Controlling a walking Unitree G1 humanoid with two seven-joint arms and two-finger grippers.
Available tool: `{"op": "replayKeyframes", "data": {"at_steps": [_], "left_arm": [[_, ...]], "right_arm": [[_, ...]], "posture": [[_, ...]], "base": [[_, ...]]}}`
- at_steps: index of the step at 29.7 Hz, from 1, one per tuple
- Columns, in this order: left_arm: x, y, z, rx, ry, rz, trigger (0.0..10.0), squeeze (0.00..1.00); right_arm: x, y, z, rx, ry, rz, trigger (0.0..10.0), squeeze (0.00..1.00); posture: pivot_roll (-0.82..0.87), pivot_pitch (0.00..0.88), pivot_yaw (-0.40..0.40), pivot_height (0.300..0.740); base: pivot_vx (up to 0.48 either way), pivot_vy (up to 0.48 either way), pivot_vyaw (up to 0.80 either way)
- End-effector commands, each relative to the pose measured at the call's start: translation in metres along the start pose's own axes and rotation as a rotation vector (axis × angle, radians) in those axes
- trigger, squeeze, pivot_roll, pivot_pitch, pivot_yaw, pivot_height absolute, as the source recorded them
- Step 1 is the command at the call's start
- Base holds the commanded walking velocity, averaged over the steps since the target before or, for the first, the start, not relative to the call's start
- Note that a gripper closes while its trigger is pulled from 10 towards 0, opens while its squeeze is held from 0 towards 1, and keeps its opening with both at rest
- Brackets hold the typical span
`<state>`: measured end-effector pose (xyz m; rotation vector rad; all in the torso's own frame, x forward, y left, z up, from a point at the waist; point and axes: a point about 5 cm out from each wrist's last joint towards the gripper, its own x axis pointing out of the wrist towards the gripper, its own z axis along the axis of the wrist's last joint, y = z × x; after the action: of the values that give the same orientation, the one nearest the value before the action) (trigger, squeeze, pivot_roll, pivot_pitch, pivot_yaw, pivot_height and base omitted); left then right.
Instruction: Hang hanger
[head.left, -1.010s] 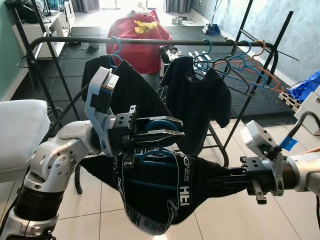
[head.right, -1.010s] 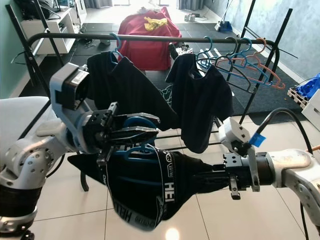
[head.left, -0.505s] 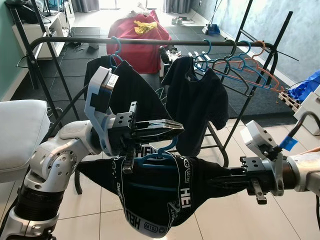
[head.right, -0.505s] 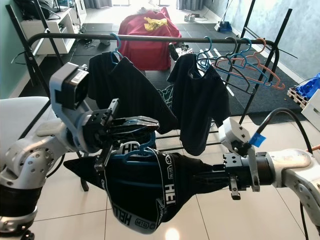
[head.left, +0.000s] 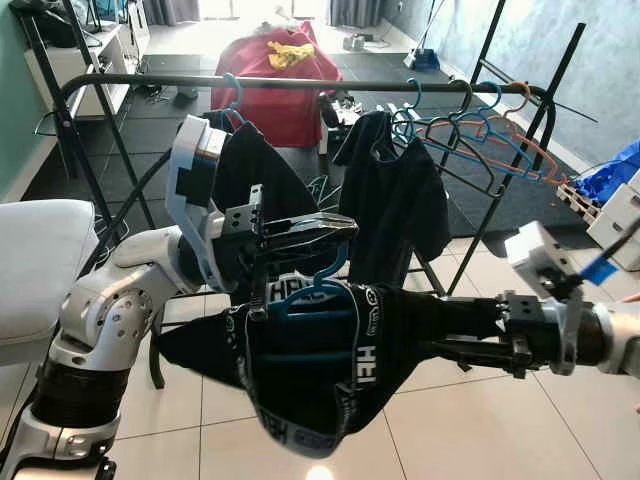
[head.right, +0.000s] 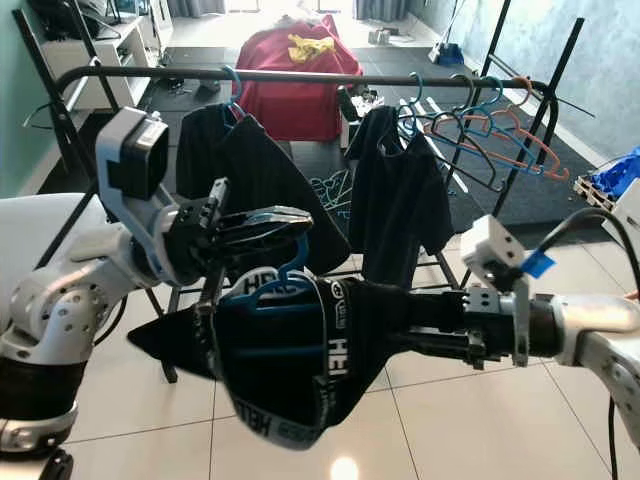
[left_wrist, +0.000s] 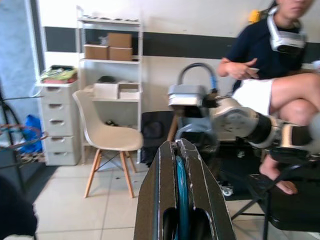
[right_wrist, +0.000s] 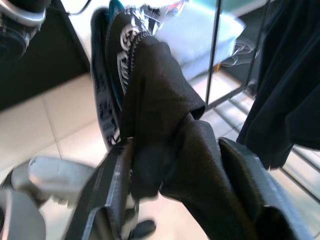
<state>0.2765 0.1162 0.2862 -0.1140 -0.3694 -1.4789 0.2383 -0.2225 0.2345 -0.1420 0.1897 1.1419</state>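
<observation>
The blue hanger (head.left: 312, 290) carries a black T-shirt with white lettering (head.left: 330, 370) and hangs in mid-air in front of the robot, below and well short of the black rail of the clothes rack (head.left: 300, 83). The left gripper (head.left: 345, 228) has its two black fingers pressed together on the hanger's hook, holding the hook upward so it can be lifted over the rail. The right gripper (head.right: 440, 335) draws back to the side, its fingers apart around a bunched fold of the shirt, letting go of the fabric. On the rail, a black shirt (head.left: 255, 180) hangs on a blue hanger to the left, another black shirt (head.left: 395, 195) in the middle, and a cluster of empty hangers (head.left: 480, 125) to the right.
</observation>
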Motion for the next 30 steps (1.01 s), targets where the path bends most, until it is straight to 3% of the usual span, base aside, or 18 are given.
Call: {"op": "replayKeyframes", "data": {"at_steps": [1, 3, 6, 10, 13, 16, 18, 19, 21, 23, 24, 26, 27, 28, 29, 30], "left_arm": [[-0.012, 0.005, 0.012, 0.066, -0.009, 0.061, 0.0, 0.00], [-0.019, 0.014, 0.017, 0.109, -0.007, 0.168, 0.0, 0.00], [-0.019, 0.014, 0.018, 0.114, -0.018, 0.189, 0.0, 0.00], [-0.019, 0.012, 0.016, 0.111, -0.021, 0.181, 0.0, 0.00], [-0.022, 0.009, 0.010, 0.105, 0.011, 0.159, 0.0, 0.00], [-0.024, 0.011, 0.010, 0.113, 0.017, 0.174, 0.0, 0.00], [-0.016, 0.014, 0.014, 0.114, -0.014, 0.209, 0.0, 0.00], [-0.010, 0.016, 0.015, 0.110, -0.031, 0.228, 1.5, 0.00], [0.011, 0.021, 0.014, 0.077, -0.101, 0.316, 3.2, 0.00], [0.017, 0.024, 0.013, 0.061, -0.122, 0.352, 3.2, 0.00], [0.022, 0.027, 0.009, 0.044, -0.128, 0.400, 4.0, 0.00], [0.022, 0.027, 0.009, 0.044, -0.128, 0.400, 4.0, 0.00], [0.028, 0.031, 0.003, 0.010, -0.141, 0.456, 7.2, 0.00], [0.031, 0.032, -0.002, -0.015, -0.143, 0.485, 8.2, 0.00], [0.031, 0.032, -0.002, -0.015, -0.143, 0.485, 8.2, 0.00], [0.035, 0.032, -0.006, -0.030, -0.144, 0.500, 9.9, 0.00]], "right_arm": [[-0.011, -0.006, -0.002, 0.018, -0.012, -0.092, 10.0, 1.00], [-0.023, -0.013, -0.002, 0.036, -0.122, -0.255, 10.0, 1.00], [-0.026, -0.018, -0.005, 0.049, -0.163, -0.333, 10.0, 1.00], [-0.030, -0.024, -0.010, 0.059, -0.185, -0.415, 10.0, 1.00], [-0.044, -0.038, -0.016, 0.066, -0.199, -0.576, 10.0, 1.00], [-0.049, -0.042, -0.019, 0.072, -0.190, -0.631, 10.0, 1.00], [-0.039, -0.039, -0.024, 0.093, -0.175, -0.614, 10.0, 1.00], [-0.032, -0.036, -0.027, 0.107, -0.169, -0.589, 10.0, 1.00], [-0.008, -0.029, -0.033, 0.148, -0.182, -0.515, 10.0, 0.00], [-0.002, -0.028, -0.034, 0.158, -0.193, -0.502, 10.0, 0.00], [0.005, -0.027, -0.035, 0.168, -0.206, -0.493, 10.0, 0.00], [0.005, -0.027, -0.035, 0.168, -0.206, -0.493, 10.0, 0.00], [0.012, -0.028, -0.036, 0.176, -0.223, -0.497, 10.0, 0.00], [0.017, -0.030, -0.036, 0.182, -0.239, -0.506, 10.0, 0.00], [0.017, -0.030, -0.036, 0.182, -0.239, -0.506, 10.0, 0.00], [0.021, -0.032, -0.035, 0.183, -0.253, -0.518, 10.0, 0.00]], "posture": [[-0.07, 0.084, -0.049, 0.740], [-0.07, 0.088, -0.047, 0.740], [-0.07, 0.088, -0.045, 0.740], [-0.07, 0.090, -0.043, 0.740], [-0.07, 0.090, -0.043, 0.740], [-0.08, 0.089, -0.043, 0.740], [-0.07, 0.086, -0.043, 0.740], [-0.07, 0.085, -0.043, 0.740], [-0.07, 0.084, -0.043, 0.740], [-0.07, 0.084, -0.043, 0.740], [-0.06, 0.080, -0.042, 0.740], [-0.06, 0.080, -0.042, 0.740], [-0.06, 0.079, -0.039, 0.740], [-0.07, 0.077, -0.038, 0.740], [-0.07, 0.077, -0.038, 0.740], [-0.07, 0.077, -0.038, 0.740]], "base": [[0.000, 0.000, 0.00], [0.000, 0.000, 0.00], [0.000, 0.000, 0.00], [0.000, 0.000, 0.00], [0.000, 0.000, 0.00], [0.000, 0.000, 0.00], [0.000, 0.000, 0.00], [0.000, 0.000, 0.00], [0.000, 0.000, 0.00], [0.000, 0.000, 0.00], [0.000, 0.000, 0.00], [0.000, 0.000, 0.00], [0.000, 0.000, 0.00], [0.000, 0.000, 0.00], [0.000, 0.000, 0.00], [0.000, 0.000, 0.00]]}}
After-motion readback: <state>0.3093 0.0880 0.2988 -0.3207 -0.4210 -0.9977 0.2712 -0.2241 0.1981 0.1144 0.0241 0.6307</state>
